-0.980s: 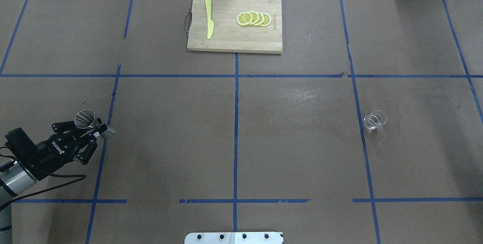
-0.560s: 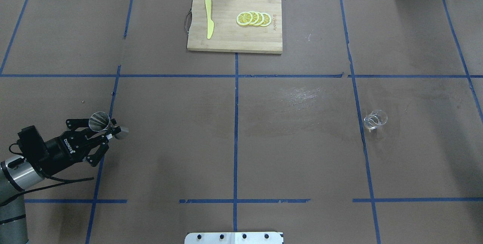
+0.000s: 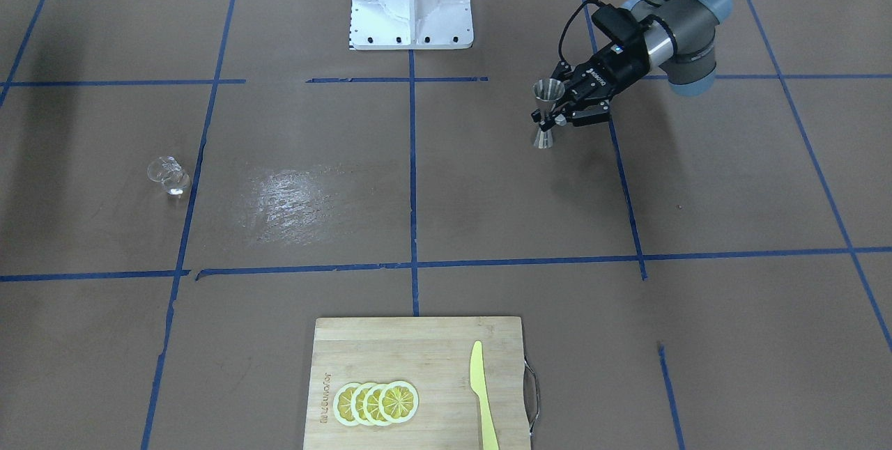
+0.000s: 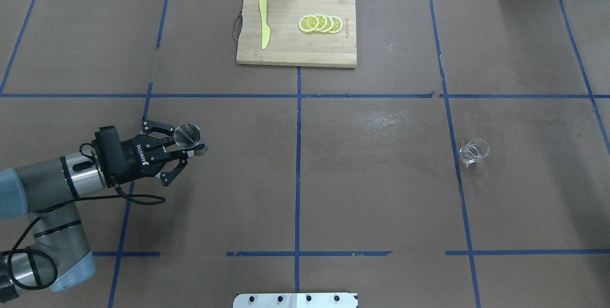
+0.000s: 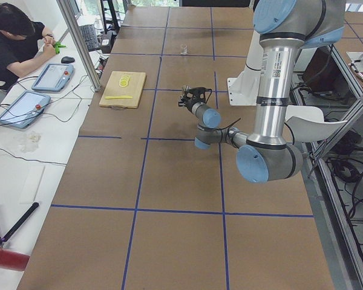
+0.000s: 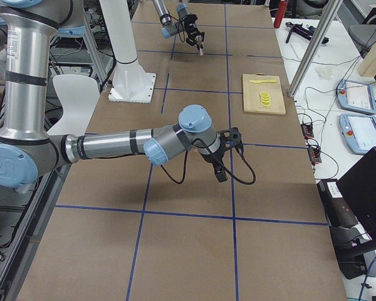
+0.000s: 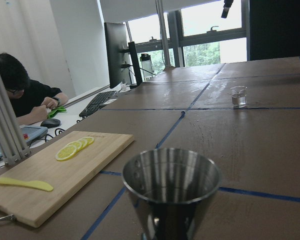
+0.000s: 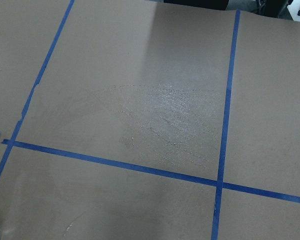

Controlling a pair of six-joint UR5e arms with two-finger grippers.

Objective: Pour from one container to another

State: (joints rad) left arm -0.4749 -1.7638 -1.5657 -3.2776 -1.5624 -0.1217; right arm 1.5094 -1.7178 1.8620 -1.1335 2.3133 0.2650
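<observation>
The silver hourglass jigger [image 4: 187, 134] hangs upright a little above the table on its left part, with my left gripper [image 4: 191, 144] shut on its narrow waist. From the front the jigger [image 3: 548, 92] and the left gripper [image 3: 553, 116] show the same hold. The jigger's upper cup [image 7: 171, 189] fills the left wrist view's bottom. The clear glass cup [image 4: 473, 151] stands alone far to the right, also seen as a small glass cup [image 3: 169, 175]. My right gripper [image 6: 220, 165] shows only in the exterior right view; it is open.
A wooden cutting board [image 4: 286, 50] with lemon slices [image 4: 320, 24] and a yellow knife [image 4: 264, 23] lies at the far middle. A dried smear [image 4: 381, 119] marks the table between jigger and cup. A person [image 5: 15, 42] sits at a side desk.
My left arm has carried the jigger to the right and slightly farther from the robot, across a blue tape line. The glass cup has not moved.
</observation>
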